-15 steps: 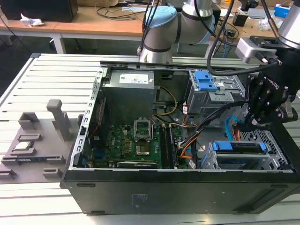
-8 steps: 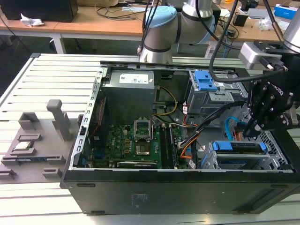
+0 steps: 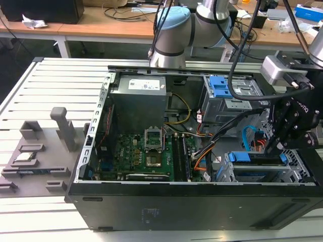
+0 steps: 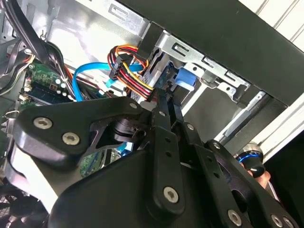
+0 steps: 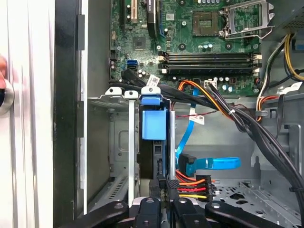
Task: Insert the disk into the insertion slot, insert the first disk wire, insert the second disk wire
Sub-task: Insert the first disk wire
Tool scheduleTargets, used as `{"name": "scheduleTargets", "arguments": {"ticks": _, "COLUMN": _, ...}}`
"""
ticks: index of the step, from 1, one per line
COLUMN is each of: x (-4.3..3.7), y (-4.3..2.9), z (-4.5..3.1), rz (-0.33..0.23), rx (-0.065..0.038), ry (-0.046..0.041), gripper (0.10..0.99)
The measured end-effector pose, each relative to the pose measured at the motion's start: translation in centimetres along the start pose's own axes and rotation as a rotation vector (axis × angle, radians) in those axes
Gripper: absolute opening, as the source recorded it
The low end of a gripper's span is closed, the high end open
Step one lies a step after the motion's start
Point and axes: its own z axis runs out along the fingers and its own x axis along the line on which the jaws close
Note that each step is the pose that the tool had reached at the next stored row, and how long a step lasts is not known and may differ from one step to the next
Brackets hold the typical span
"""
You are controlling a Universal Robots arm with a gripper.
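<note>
Gripper (image 5: 165, 184) at the back end of the seated disk (image 5: 154, 124).
The disk sat in the insertion slot (image 5: 121, 142), directly ahead of the fingertips, its long axis running straight away from them along their own reach. The fingers were drawn close together, seemingly pinched on the plug of the first disk wire (image 5: 192, 187), though the contact itself was hidden. A blue cable (image 5: 213, 163) lay loose just off to one side. The arm's wrist hung bent over the open case (image 3: 192, 201), gripper pointing down into its corner.
</note>
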Motion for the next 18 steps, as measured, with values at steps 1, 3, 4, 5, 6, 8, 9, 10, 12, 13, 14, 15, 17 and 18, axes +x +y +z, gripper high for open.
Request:
{"name": "scheduleTargets", "arguments": {"ticks": 1, "x": 0.0, "y": 0.0, "z": 0.05, "rz": 0.0, "rx": 0.0, "ry": -0.0007, "gripper": 0.169}}
{"name": "scheduleTargets", "arguments": {"ticks": 3, "x": -0.02, "y": -0.03, "z": 0.13, "rz": 0.0, "rx": 0.0, "ry": -0.0018, "gripper": 0.169}}
{"name": "scheduleTargets", "arguments": {"ticks": 4, "x": -0.02, "y": -0.05, "z": 0.15, "rz": 0.0, "rx": 0.0, "ry": -0.0021, "gripper": 0.169}}
{"name": "scheduleTargets", "arguments": {"ticks": 5, "x": -0.04, "y": -0.07, "z": 0.18, "rz": 0.0, "rx": 0.0, "ry": -0.0025, "gripper": 0.169}}
{"name": "scheduleTargets", "arguments": {"ticks": 6, "x": -0.04, "y": -0.09, "z": 0.21, "rz": 0.0, "rx": 0.0, "ry": -0.0034, "gripper": 0.169}}
{"name": "scheduleTargets", "arguments": {"ticks": 8, "x": -0.06, "y": -0.13, "z": 0.28, "rz": 0.0, "rx": 0.0, "ry": -0.0045, "gripper": 0.169}}
{"name": "scheduleTargets", "arguments": {"ticks": 9, "x": -0.07, "y": -0.17, "z": 0.31, "rz": 0.0, "rx": 0.0, "ry": -0.0046, "gripper": 0.169}}
{"name": "scheduleTargets", "arguments": {"ticks": 10, "x": -0.07, "y": -0.22, "z": 0.37, "rz": 0.0, "rx": 0.0, "ry": -0.005, "gripper": 0.169}}
{"name": "scheduleTargets", "arguments": {"ticks": 12, "x": -0.09, "y": -0.24, "z": 0.47, "rz": 0.0, "rx": 0.0, "ry": -0.0056, "gripper": 0.169}}
{"name": "scheduleTargets", "arguments": {"ticks": 13, "x": -0.09, "y": -0.25, "z": 0.57, "rz": 0.0, "rx": 0.0, "ry": -0.0056, "gripper": 0.169}}
{"name": "scheduleTargets", "arguments": {"ticks": 14, "x": -0.1, "y": -0.26, "z": 0.65, "rz": 0.0, "rx": 0.0, "ry": -0.0054, "gripper": 0.169}}
{"name": "scheduleTargets", "arguments": {"ticks": 15, "x": -0.11, "y": -0.26, "z": 0.77, "rz": 0.0, "rx": 0.0, "ry": -0.0053, "gripper": 0.169}}
{"name": "scheduleTargets", "arguments": {"ticks": 17, "x": -0.12, "y": -0.27, "z": 0.9, "rz": 0.0, "rx": 0.0, "ry": -0.0047, "gripper": 0.169}}
{"name": "scheduleTargets", "arguments": {"ticks": 18, "x": -0.12, "y": -0.27, "z": 0.92, "rz": 0.0, "rx": 0.0, "ry": -0.003, "gripper": 0.169}}
